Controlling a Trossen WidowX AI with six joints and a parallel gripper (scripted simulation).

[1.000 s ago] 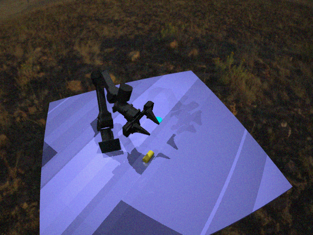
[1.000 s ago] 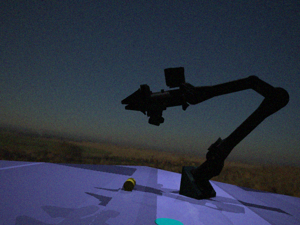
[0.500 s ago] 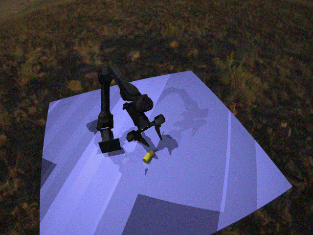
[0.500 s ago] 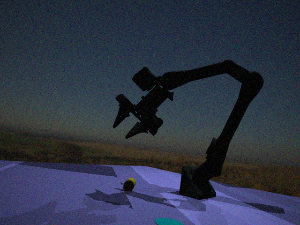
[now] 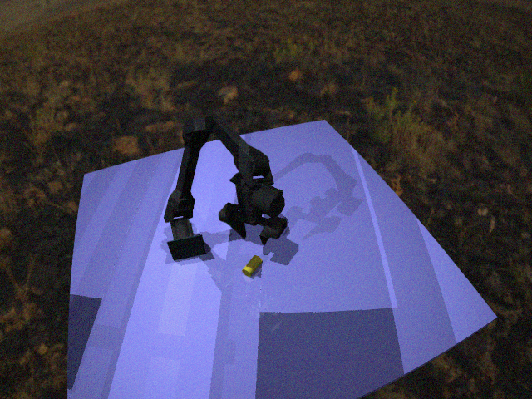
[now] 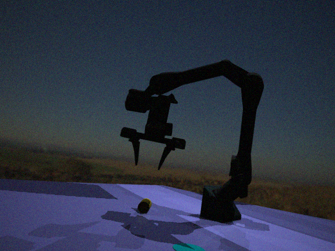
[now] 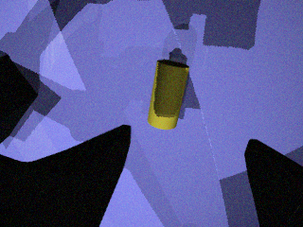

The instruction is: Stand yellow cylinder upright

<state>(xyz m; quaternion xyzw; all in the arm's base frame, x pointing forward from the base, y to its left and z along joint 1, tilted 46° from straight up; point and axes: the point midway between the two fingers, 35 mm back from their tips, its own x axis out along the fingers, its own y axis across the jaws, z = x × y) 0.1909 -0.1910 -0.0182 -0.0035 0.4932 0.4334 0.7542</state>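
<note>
The yellow tall cylinder point(image 5: 252, 266) point(image 6: 144, 206) point(image 7: 169, 95) lies on its side on the table. In the wrist view it is just beyond the fingertips, with its long axis nearly up and down the picture. The cyan circle point(image 6: 189, 247) shows flat at the bottom edge of the exterior view, partly cut off. It does not show in the top view or the wrist view. My gripper point(image 5: 254, 240) point(image 6: 147, 167) point(image 7: 191, 140) is open and empty, pointing down. It hangs well above the table, above the cylinder in the exterior view.
The table point(image 5: 322, 278) point(image 6: 48, 207) carries large dark shadow patches and the arm's own shadow. The arm's base point(image 5: 186, 248) point(image 6: 219, 207) stands to the cylinder's left in the top view and to its right in the exterior view.
</note>
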